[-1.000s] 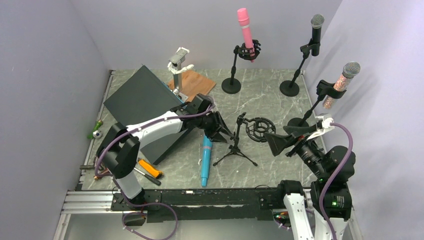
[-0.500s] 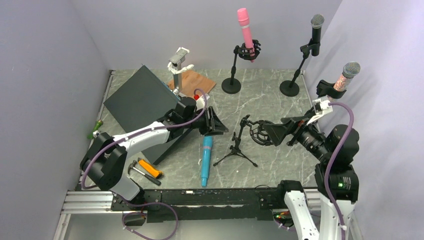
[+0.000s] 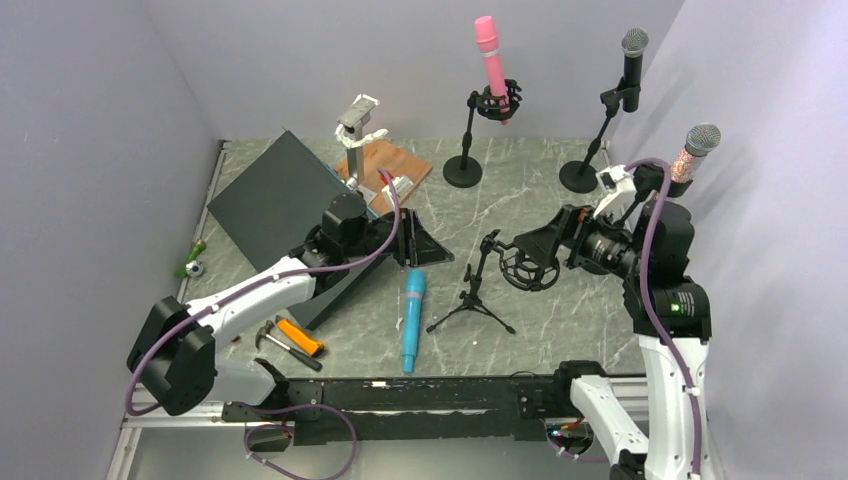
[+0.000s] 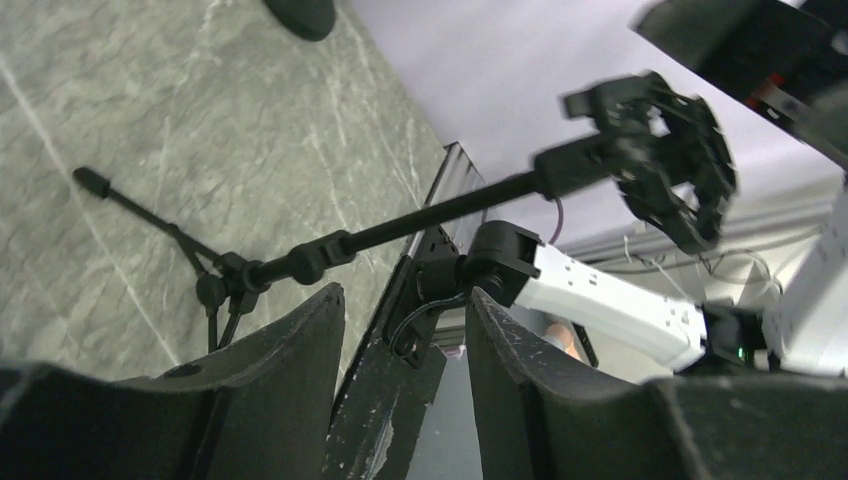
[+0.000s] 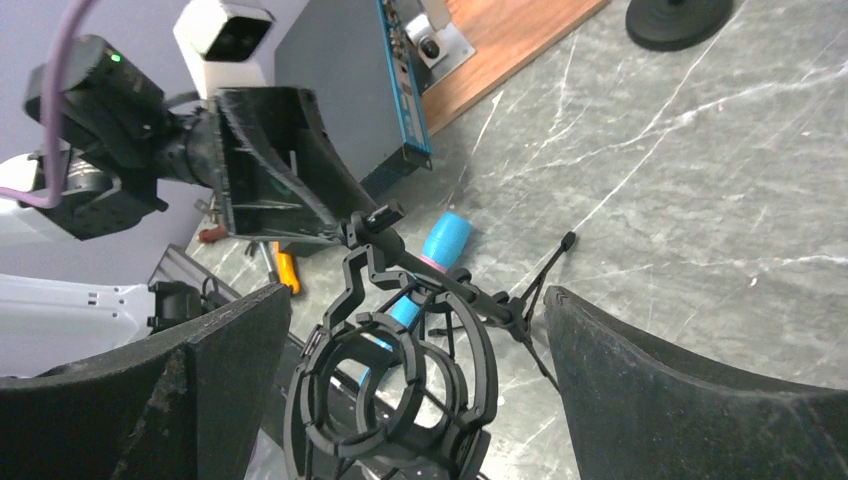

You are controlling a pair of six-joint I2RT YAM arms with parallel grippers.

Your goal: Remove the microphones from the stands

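Blue mic (image 5: 447, 240) partly hidden behind shock mount (image 5: 352, 288) in R-wrist view; mount blurred in L-wrist view.

No legible lettering, label, brand mark, number or sign anywhere in view.
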